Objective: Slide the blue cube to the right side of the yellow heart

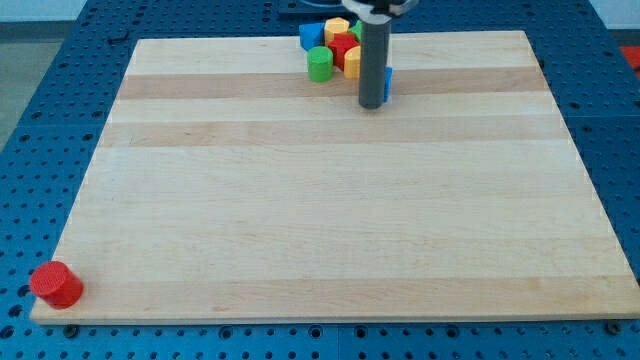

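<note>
A: Where is the blue cube (387,82)?

B: Near the view's top edge of the pale wooden surface (330,220), a little right of centre. Only a thin blue sliver of it shows, peeking out on the view's right of the straight dark rod.

A: And the tool?

B: There are no jaws to spread or press together. My tip (372,104) rests on the surface, touching or just beside the blue cube, on its left in the view.

A: The yellow heart?

B: A yellow block (352,60) sits just left of the rod, partly hidden; I cannot tell if it is heart-shaped. It belongs to a tight cluster: a red block (342,47), a green cylinder (319,65), a second blue block (311,35) and another yellow piece (336,25) at the very top.

A: Anything further out?

B: A red cylinder (56,284) stands alone at the view's bottom-left corner, well apart from the rest.
</note>
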### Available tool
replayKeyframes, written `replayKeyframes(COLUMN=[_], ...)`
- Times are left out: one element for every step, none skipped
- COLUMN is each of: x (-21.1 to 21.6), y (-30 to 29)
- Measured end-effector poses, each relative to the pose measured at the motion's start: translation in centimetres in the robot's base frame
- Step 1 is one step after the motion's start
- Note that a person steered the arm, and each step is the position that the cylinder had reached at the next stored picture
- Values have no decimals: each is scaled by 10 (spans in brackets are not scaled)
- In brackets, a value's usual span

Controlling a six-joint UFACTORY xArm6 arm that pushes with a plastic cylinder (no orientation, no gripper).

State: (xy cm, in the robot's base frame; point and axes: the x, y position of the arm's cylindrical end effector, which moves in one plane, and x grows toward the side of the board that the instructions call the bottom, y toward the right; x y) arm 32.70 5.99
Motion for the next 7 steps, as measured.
replayKeyframes(x=[-11, -31, -50, -58, -68, -71, -57], y=[30, 50, 50, 50, 50, 49, 68])
